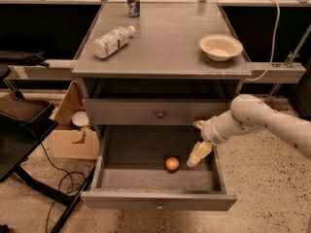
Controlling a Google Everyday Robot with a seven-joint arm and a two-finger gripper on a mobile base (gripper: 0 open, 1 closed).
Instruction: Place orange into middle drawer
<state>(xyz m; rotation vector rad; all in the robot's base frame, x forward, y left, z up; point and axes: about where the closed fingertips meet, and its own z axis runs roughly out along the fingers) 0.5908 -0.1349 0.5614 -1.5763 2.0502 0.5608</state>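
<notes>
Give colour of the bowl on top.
The bowl is cream, camera view; pincer hangs over the open drawer, beside the orange.

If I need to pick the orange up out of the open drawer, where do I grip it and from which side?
I'd pinch the orange across its widest middle, coming straight down from above. It is round and lies free on the middle drawer floor, away from the walls. The gripper hangs beside it, nearer the right wall.

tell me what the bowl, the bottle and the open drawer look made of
Bowl: cream, slight sheen, ceramic or plastic, unclear which. Bottle: translucent whitish body with a label, likely plastic. Middle drawer: flat matte grey, painted metal or laminate; shiny knob looks metal. The end effector, cream and plastic-looking, hangs above the drawer right of the orange.
</notes>
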